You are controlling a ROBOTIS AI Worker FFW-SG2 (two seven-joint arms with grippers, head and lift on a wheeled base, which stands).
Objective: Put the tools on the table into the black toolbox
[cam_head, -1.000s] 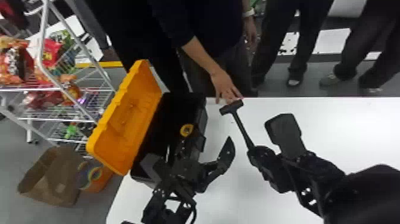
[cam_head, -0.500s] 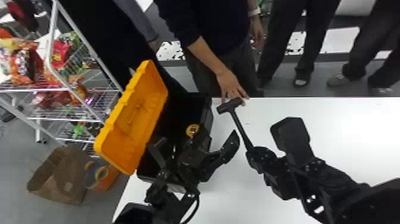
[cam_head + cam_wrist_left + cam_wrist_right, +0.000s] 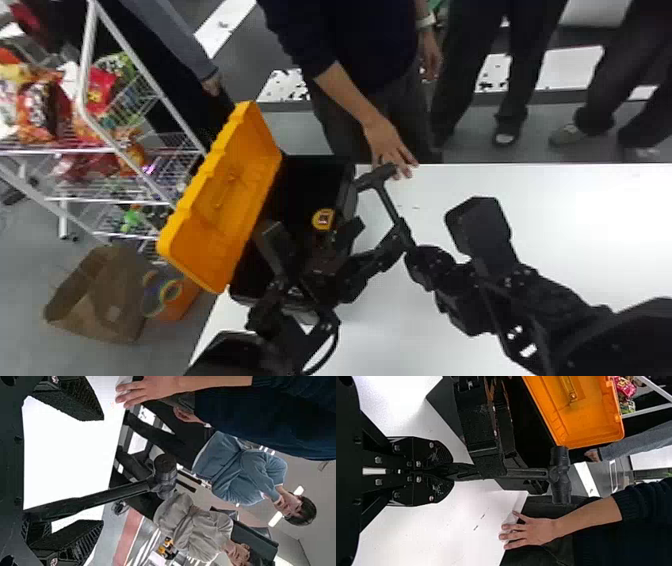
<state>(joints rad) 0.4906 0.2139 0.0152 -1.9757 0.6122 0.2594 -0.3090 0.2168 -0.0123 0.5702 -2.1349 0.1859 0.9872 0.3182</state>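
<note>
The hammer (image 3: 387, 200) is above the table (image 3: 575, 210), its handle end pinched in the right gripper (image 3: 412, 255), whose fingers are closed on it. Its head points away from that gripper, near the toolbox (image 3: 350, 192) and a person's hand (image 3: 387, 142) at the table's far edge. The left gripper (image 3: 381, 225) has its fingers wide apart; in the left wrist view the handle runs across the gap between them. Whether either of those fingers touches it, I cannot tell.

The hammer is black all over, with a blunt, rounded head set crosswise on a long, straight handle that thickens toward the grip.

The black toolbox is on the table, its orange lid (image 3: 215, 210) open and tilted outward. A yellow and black round thing (image 3: 324, 219) is inside; the left arm hides part of the interior. Beyond the table, a wire rack (image 3: 165, 95) holds brightly coloured packets (image 3: 42, 110), and a brown paper bag (image 3: 100, 295) is on the floor beside an orange box (image 3: 182, 300).
</note>
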